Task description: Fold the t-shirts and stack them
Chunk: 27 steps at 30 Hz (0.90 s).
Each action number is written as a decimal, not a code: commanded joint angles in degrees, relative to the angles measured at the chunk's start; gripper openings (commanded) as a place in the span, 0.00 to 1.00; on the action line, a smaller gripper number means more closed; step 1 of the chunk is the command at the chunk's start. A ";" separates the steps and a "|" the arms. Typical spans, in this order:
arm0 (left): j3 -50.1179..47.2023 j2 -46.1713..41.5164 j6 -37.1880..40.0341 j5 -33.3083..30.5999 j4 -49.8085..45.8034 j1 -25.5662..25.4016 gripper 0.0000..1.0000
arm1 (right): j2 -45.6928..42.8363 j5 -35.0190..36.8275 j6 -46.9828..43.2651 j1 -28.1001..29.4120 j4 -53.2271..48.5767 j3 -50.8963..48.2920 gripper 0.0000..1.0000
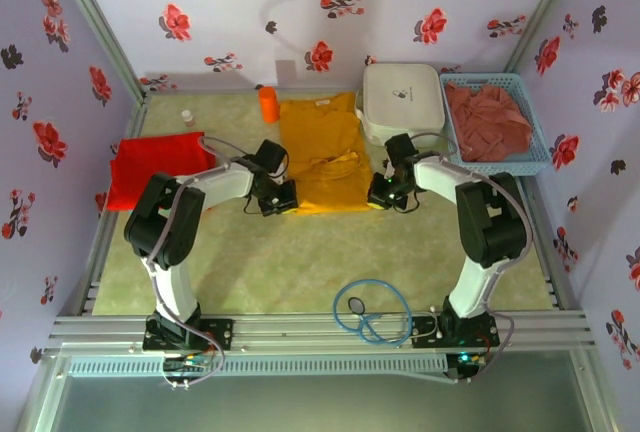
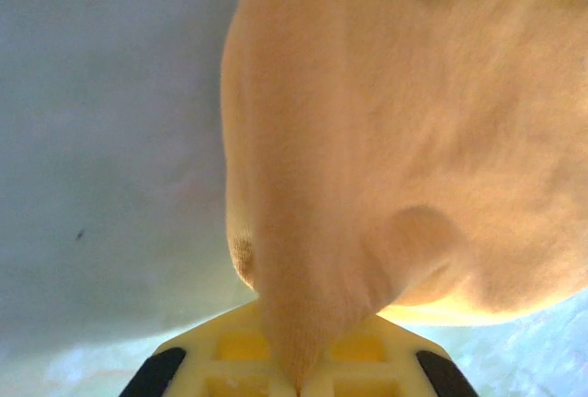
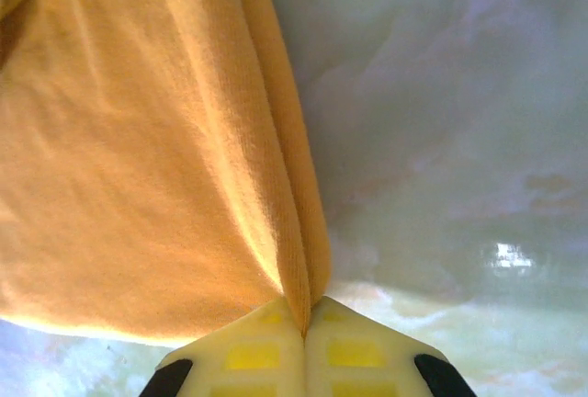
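red t-shirt (image 1: 158, 167) lies flat at the far left of the table (image 1: 300, 262), well apart from the arms' tips. behind it, near the back wall, stands a small bottle (image 1: 187, 117), and further right an orange cup (image 1: 268, 104) stands upright just beside the far left corner of the yellow t-shirt (image 1: 322, 152). the left gripper (image 1: 284, 202) sits at that shirt's near left corner; in the left wrist view its pincer (image 2: 296, 380) is pressed together on a gathered fold of the yellow cloth (image 2: 413, 140), which bunches up and away from the tips above the pale table. the yellow t-shirt lies in the middle of the table, spread lengthwise with its collar toward the back wall and some creases across its near half. the right gripper (image 1: 377, 197) sits at the shirt's near right corner; in the right wrist view its pincer (image 3: 304, 331) is pressed together, pinching a doubled edge of the yellow cloth (image 3: 138, 167) that runs off to the upper left. behind the right gripper a white case (image 1: 402, 100) lies beside the shirt's far right edge. right of the case a blue basket (image 1: 535, 157) holds the pink t-shirt (image 1: 487, 120), crumpled in a heap. near the right arm's base a blue cable (image 1: 372, 314) lies in a loop on the table.
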 commanded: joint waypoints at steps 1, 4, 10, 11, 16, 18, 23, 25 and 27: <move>-1.23 -4.86 2.74 -0.53 -3.85 -0.64 0.00 | -3.96 -1.20 -0.70 0.28 -1.11 -2.34 0.00; -3.06 -8.94 3.23 -0.54 -5.91 -1.72 0.00 | -7.07 -1.03 -0.88 0.42 -2.42 -4.14 0.00; -9.41 -16.01 -0.07 -0.99 -6.22 -5.93 0.00 | -15.11 0.01 -1.15 1.52 -6.11 -9.56 0.00; -11.08 -17.27 -1.42 -1.17 -5.47 -7.03 0.00 | -16.58 0.62 -1.12 2.18 -6.99 -10.55 0.00; -19.38 -24.05 -10.19 -2.23 -1.56 -11.40 0.00 | -24.75 2.73 1.27 4.59 -8.82 -16.08 0.00; -21.12 -27.10 -12.71 -2.60 -1.61 -12.92 0.00 | -27.82 2.88 2.26 4.88 -9.61 -17.51 0.00; -18.43 -35.94 -15.70 -6.99 -10.37 -16.32 0.00 | -36.03 3.57 4.09 5.60 -15.77 -15.76 0.00; -16.96 -38.75 -16.75 -7.15 -13.16 -16.51 0.00 | -38.63 3.89 4.63 5.70 -17.97 -13.89 0.00; -15.44 -40.51 -17.63 -7.23 -15.76 -16.52 0.00 | -40.18 4.27 5.08 5.67 -19.80 -11.55 0.00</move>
